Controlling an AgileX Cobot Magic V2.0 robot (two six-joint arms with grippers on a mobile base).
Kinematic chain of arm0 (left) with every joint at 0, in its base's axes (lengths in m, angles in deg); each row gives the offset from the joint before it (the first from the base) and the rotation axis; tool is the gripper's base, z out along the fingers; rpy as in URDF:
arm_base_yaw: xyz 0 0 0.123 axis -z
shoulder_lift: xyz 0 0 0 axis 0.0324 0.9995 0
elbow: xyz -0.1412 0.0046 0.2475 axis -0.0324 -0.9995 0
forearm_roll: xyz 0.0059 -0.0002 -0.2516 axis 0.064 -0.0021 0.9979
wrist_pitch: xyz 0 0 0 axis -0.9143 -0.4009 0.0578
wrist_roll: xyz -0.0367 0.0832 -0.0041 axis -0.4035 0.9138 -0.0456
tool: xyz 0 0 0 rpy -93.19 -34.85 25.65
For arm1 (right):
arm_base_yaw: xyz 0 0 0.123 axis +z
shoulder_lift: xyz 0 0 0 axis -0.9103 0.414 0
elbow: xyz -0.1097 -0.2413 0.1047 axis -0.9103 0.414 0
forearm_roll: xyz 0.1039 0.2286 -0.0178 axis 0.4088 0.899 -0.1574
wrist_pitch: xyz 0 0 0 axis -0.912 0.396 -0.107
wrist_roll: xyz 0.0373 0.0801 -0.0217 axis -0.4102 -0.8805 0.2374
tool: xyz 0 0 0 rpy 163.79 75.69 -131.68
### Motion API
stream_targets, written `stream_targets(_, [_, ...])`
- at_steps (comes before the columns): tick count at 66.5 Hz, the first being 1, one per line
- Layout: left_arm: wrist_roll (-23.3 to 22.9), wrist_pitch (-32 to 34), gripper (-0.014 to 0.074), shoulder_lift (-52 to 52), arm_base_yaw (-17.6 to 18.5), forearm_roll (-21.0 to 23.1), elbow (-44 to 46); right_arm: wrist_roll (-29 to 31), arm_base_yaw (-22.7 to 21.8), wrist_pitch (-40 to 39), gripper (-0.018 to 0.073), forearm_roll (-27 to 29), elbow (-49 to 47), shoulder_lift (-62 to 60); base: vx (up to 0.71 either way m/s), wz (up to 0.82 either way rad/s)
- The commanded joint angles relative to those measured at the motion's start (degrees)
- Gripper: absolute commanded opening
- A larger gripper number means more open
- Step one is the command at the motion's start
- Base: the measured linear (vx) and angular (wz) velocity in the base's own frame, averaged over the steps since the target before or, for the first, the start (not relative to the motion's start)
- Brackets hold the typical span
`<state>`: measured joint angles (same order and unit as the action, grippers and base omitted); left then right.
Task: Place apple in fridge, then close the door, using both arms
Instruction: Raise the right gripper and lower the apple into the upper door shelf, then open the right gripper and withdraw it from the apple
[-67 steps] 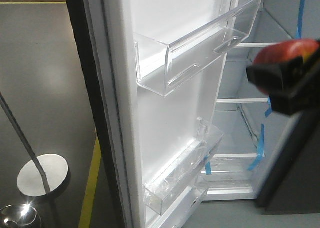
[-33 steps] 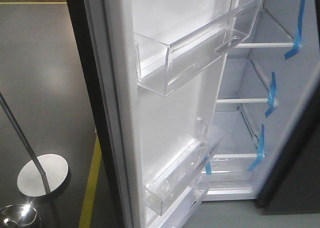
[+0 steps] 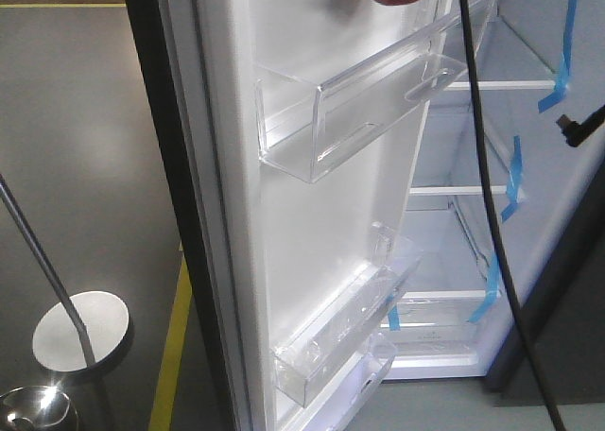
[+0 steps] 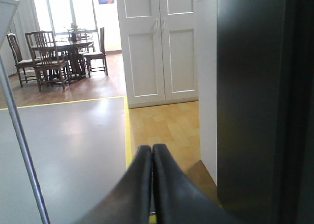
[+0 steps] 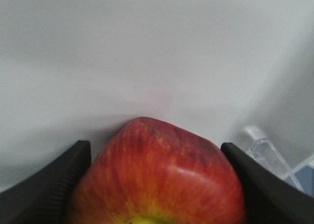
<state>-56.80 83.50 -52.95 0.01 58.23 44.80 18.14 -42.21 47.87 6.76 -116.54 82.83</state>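
Between the right gripper's (image 5: 156, 155) fingers sits the apple (image 5: 157, 180), seemingly clamped.

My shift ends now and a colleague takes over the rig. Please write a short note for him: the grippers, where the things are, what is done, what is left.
The left gripper is shut and empty.
The right gripper is shut on the apple, facing a white surface.
In the front view the apple is held high, above the upper bin of the door; it is on no shelf.
The door stands wide open.
Done: apple grasped and at the fridge.
Left: set it in the upper bin of the door, release, pull the arm out, close the door.
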Motion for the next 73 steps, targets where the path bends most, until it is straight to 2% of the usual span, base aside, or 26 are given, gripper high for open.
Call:
stream_targets(1, [-0.5, 4.4, -0.0006, -0.4, -0.2, 0.5, -1.5, 0.7, -0.4, -4.1, 0.0180, -1.0, -1.9, -1.4, 0.00, 0.00])
stream_targets(10, [-0.5, 4.4, -0.0006, -0.4, -0.2, 0.5, -1.5, 0.5, -0.4, -3.2, 0.0207, -1.4, -1.9, -0.9, 0.00, 0.00])
stream_targets(18, [-0.5, 4.4, -0.0006, -0.4, -0.2, 0.5, -1.5, 0.5, -0.4, -2.2, 0.0267, -1.5, -1.9, -0.9, 0.00, 0.00])
stream_targets(40, [-0.5, 4.4, -0.0006, -0.4, -0.2, 0.5, -1.5, -0.1, -0.4, -0.7, 0.0583, -1.6, -1.9, -1.1, 0.00, 0.00])
stream_targets(46, [-0.5, 4.4, -0.0006, -0.4, -0.2, 0.5, -1.5, -0.1, -0.4, -0.1, 0.0634, -1.7, -1.9, -1.1, 0.00, 0.00])
stream_targets(73, [-0.5, 4.4, -0.0006, -0.4, -0.2, 0.5, -1.5, -1.0, -0.4, 0.8, 0.0622, -1.7, -1.9, -2.2, 0.00, 0.00])
